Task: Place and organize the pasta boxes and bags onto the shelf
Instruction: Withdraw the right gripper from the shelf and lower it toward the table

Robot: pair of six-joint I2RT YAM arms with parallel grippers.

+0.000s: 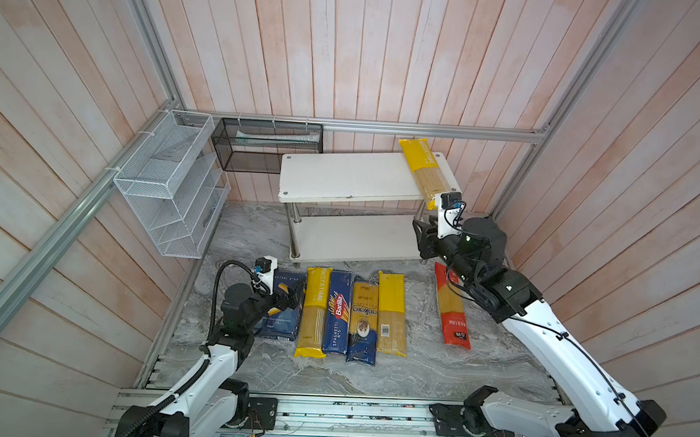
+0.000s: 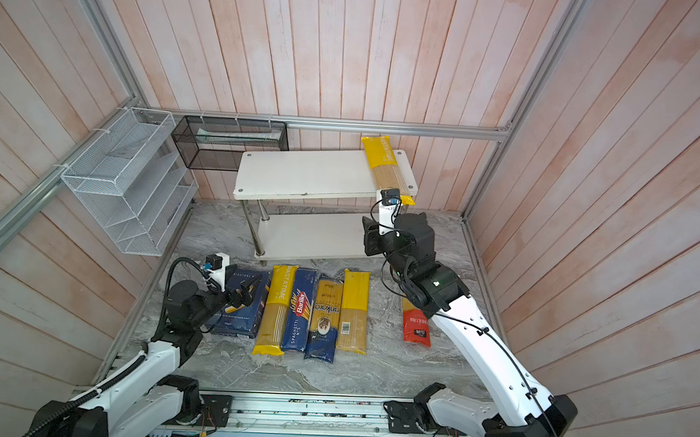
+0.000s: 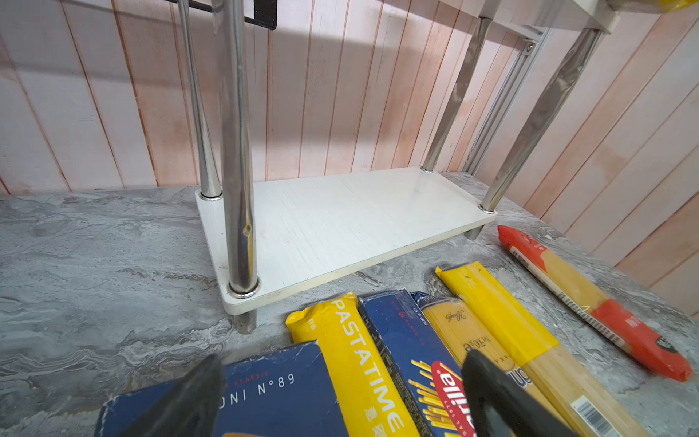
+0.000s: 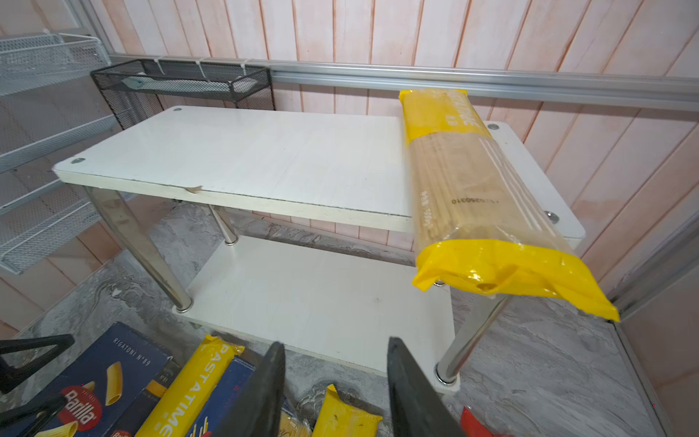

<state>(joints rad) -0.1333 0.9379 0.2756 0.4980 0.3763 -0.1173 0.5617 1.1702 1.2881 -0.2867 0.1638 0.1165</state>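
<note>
The pasta bag point(image 4: 472, 181), a yellow PASTATIME pack, lies across the top board of the shelf point(image 1: 342, 177), just ahead of and above my right gripper point(image 4: 334, 346). Its near yellow end hangs past the front edge towards me. My right jaws stand partly apart with nothing between them, so I judge this placing done but untidy.

To finish it well I would raise the jaws to the level of that overhanging end and press it squarely along the pack's length, so it slides back without pivoting off the board's outer end. If I back away instead, I must clear the hanging end so I don't drag the pack down.

My right arm reaches forward with the elbow raised, and the wrist turns the jaws towards the shelf's front. The red bag point(image 1: 453, 309) lies beneath my forearm.

My left arm is folded low. My left gripper point(image 3: 342, 359) is spread wide and empty, just above the wide Barilla box point(image 3: 264, 393). The other packs lie in a row on the table point(image 1: 372, 375) to its right.
</note>
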